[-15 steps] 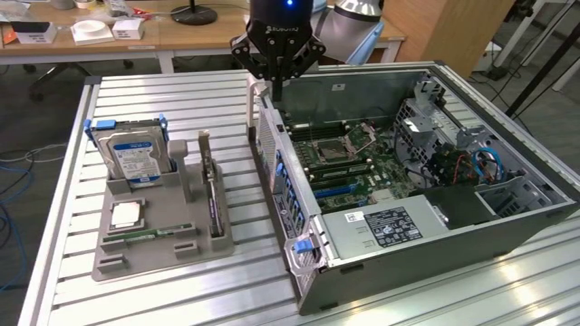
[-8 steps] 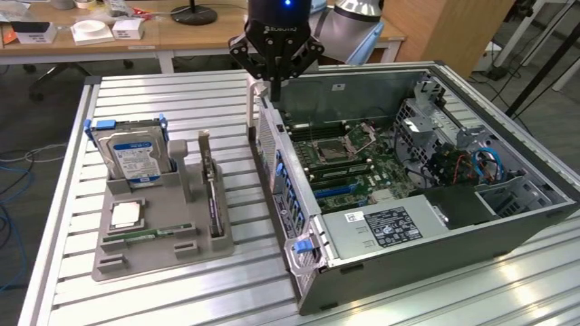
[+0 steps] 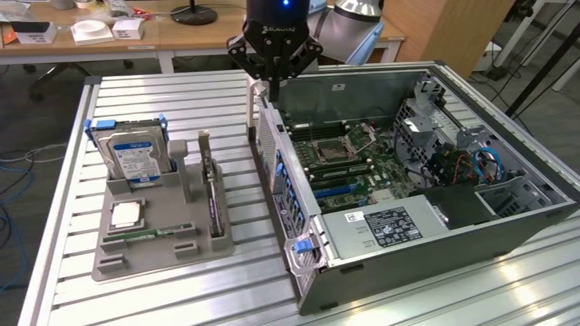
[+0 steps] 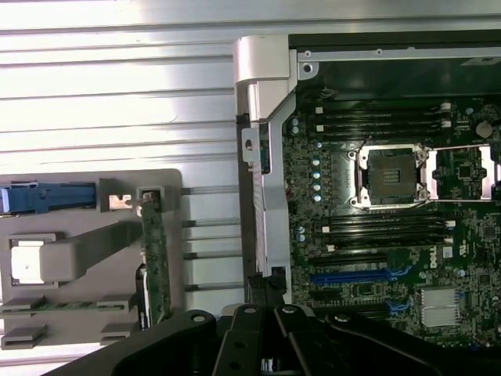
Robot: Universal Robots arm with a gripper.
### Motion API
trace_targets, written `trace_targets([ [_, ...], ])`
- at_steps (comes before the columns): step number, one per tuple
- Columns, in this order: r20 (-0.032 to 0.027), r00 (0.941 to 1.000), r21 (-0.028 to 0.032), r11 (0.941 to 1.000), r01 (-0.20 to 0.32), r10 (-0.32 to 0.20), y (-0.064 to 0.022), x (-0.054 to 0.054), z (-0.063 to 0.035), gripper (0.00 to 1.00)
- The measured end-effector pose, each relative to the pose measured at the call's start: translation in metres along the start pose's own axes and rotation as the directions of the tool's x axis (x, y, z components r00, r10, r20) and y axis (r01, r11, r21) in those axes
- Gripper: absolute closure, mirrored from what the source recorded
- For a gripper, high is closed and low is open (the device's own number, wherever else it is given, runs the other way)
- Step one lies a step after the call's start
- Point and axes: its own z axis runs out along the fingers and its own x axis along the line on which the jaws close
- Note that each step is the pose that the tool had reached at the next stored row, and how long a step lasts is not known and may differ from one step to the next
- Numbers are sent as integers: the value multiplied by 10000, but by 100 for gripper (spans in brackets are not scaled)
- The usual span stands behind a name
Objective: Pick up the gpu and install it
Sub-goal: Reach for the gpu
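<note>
The gpu (image 3: 214, 204) is a slim dark card standing on its edge in a slot of the grey tray (image 3: 163, 261), its silver bracket at the far end. In the wrist view the gpu (image 4: 156, 262) is seen edge-on. My gripper (image 3: 268, 87) hangs shut, with nothing between its fingers, above the rear wall of the open computer case (image 3: 453, 224). That puts it to the exterior view's right of the gpu and well above it. The wrist view has the gripper (image 4: 266, 345) over the case wall, next to the motherboard's blue slot (image 4: 352, 276).
On the tray also sit a hard drive (image 3: 134, 157) in a blue carrier, a processor chip (image 3: 126, 215) and a green memory stick (image 3: 149, 234). The case lies on its side on the slatted metal table (image 3: 181, 102), its processor socket (image 3: 337, 149) open. Desks stand behind.
</note>
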Motion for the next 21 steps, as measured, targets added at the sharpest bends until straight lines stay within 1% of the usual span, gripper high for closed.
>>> trace_targets([
  [21,0,10000,0,10000,0,0,-4,49,-1,89],
])
